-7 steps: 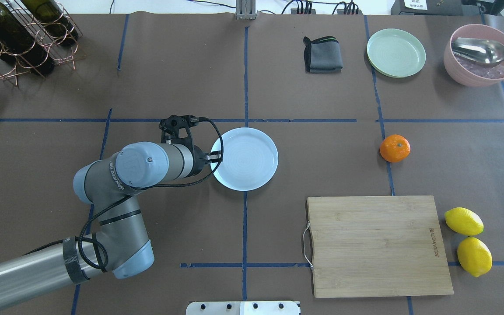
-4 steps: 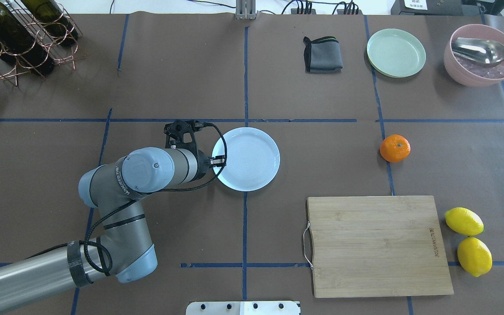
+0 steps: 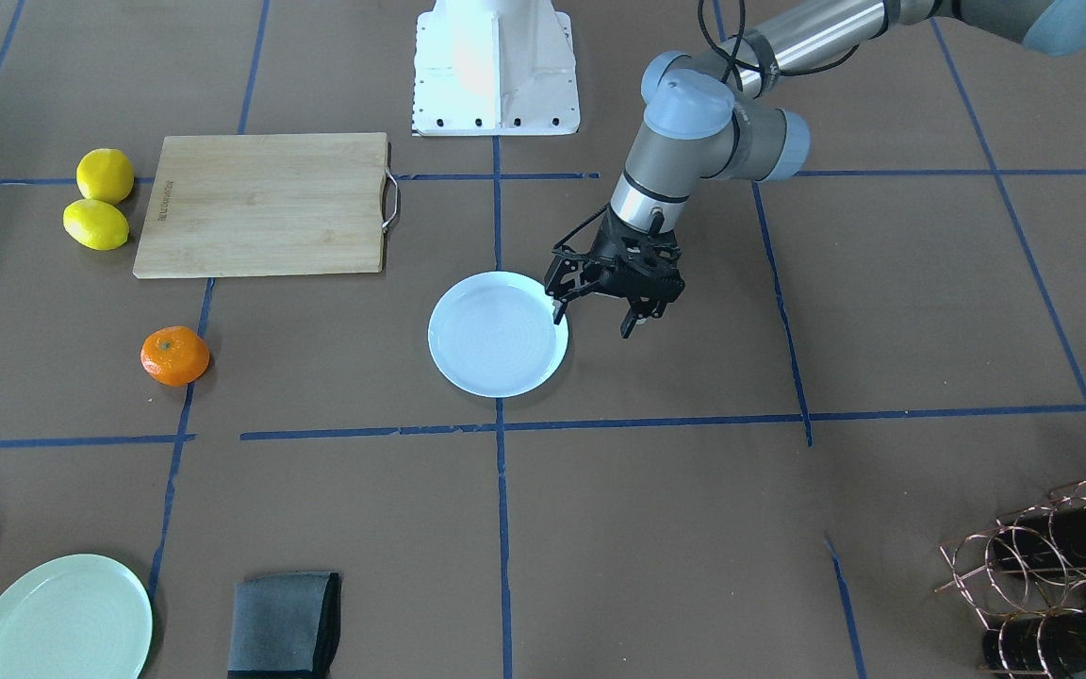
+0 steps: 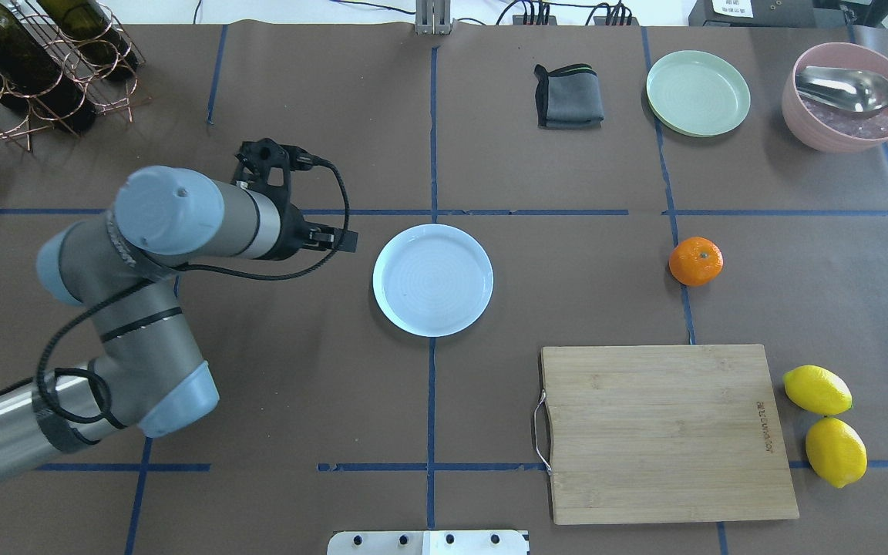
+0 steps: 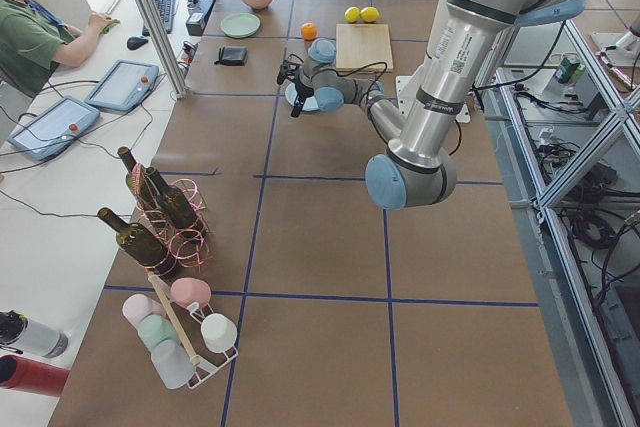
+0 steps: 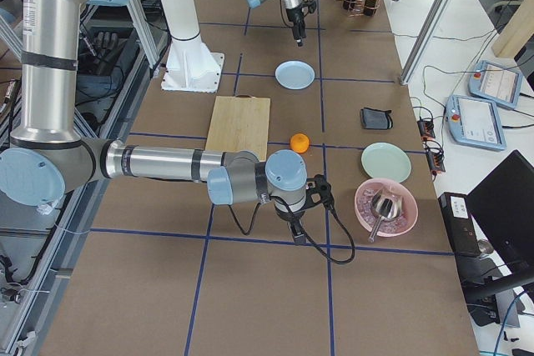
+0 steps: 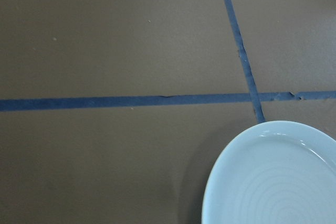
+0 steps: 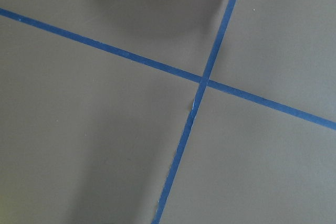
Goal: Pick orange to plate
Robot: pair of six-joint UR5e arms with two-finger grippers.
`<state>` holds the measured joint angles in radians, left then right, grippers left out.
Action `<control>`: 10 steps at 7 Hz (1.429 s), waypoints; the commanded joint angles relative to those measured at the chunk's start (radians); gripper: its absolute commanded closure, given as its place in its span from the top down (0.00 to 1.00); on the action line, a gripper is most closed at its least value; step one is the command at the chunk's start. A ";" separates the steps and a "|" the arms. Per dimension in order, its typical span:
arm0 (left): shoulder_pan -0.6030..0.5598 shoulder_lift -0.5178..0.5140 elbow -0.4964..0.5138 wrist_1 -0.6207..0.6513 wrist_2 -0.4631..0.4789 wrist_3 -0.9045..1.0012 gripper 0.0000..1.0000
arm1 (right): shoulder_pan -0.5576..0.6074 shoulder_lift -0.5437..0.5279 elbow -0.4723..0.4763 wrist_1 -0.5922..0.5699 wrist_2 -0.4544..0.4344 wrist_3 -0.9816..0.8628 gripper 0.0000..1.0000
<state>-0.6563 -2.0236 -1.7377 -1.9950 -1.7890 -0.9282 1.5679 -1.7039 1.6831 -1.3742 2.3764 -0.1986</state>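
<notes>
The orange [image 4: 696, 260] lies alone on the brown mat, right of centre, but left of centre in the front-facing view [image 3: 174, 356]. The pale bluish-white plate [image 4: 432, 280] sits bare at the middle [image 3: 498, 333], and its rim fills the lower right of the left wrist view [image 7: 278, 182]. My left gripper [image 3: 595, 321] hangs open and holds nothing, just off the plate's edge on the side away from the orange [image 4: 332, 237]. My right gripper [image 6: 297, 227] shows only in the exterior right view, near the pink bowl; it is open.
A wooden cutting board [image 4: 664, 432] lies below the orange, with two lemons [image 4: 818, 389] at its right. At the back stand a grey cloth [image 4: 567, 96], a green plate [image 4: 697, 92] and a pink bowl with a spoon [image 4: 849, 96]. A wine rack [image 4: 35, 62] fills the back left.
My left gripper was at the plate's left rim; it has come off it and drawn back to the left and farther back. The plate ended slightly to the right.
</notes>
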 commanded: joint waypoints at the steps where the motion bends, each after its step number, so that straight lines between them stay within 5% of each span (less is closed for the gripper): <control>1: -0.249 0.124 -0.133 0.187 -0.133 0.457 1.00 | 0.000 -0.002 0.000 0.032 0.041 0.001 1.00; 3: -0.565 0.210 -0.100 0.269 -0.342 0.842 1.00 | -0.008 0.021 0.021 0.040 0.061 0.005 1.00; 5: -0.722 0.221 -0.045 0.515 -0.349 0.948 1.00 | -0.017 0.027 0.068 0.035 0.060 0.022 1.00; 10: -0.913 0.518 -0.010 0.501 -0.558 1.068 1.00 | -0.259 0.168 0.145 0.032 -0.012 0.427 1.00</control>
<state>-1.5423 -1.5718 -1.7443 -1.4808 -2.3204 0.1181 1.3678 -1.5562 1.8119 -1.3427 2.3993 0.1620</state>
